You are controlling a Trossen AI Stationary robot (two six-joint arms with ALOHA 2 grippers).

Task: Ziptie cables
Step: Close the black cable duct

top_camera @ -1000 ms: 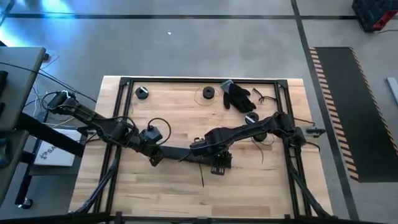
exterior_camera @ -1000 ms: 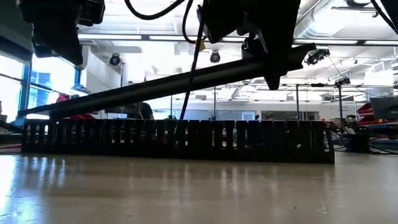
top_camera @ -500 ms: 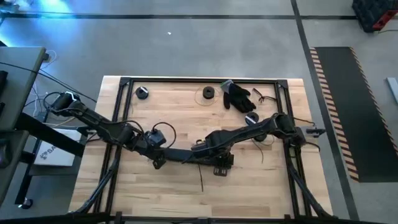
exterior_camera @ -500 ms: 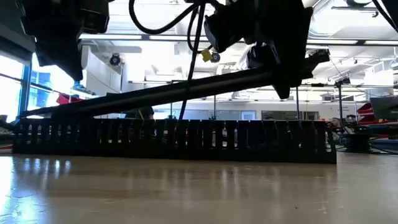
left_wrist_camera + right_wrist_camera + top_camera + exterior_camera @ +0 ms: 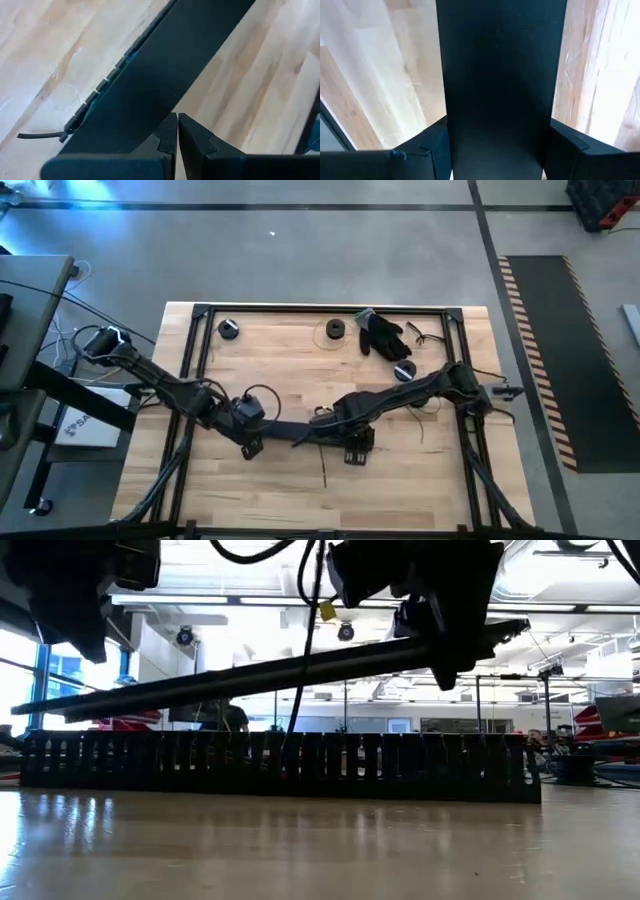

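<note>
A thin dark strip, seemingly the ziptie (image 5: 324, 470), is sticking up untouched out of the slotted duct just in front of the arms. The cables (image 5: 428, 404) are showing only faintly by the right arm. The right claw (image 5: 497, 150) is clamping a long black cover (image 5: 300, 668) across its width, holding it tilted above the slotted duct (image 5: 280, 765). This is probably to fit or clear it. The left claw (image 5: 178, 134), fingertips together and holding nothing visible, is waiting at the cover's lower end.

Lid strip (image 5: 300, 665) above slotted duct (image 5: 280, 768), glove (image 5: 382, 332) behind
</note>
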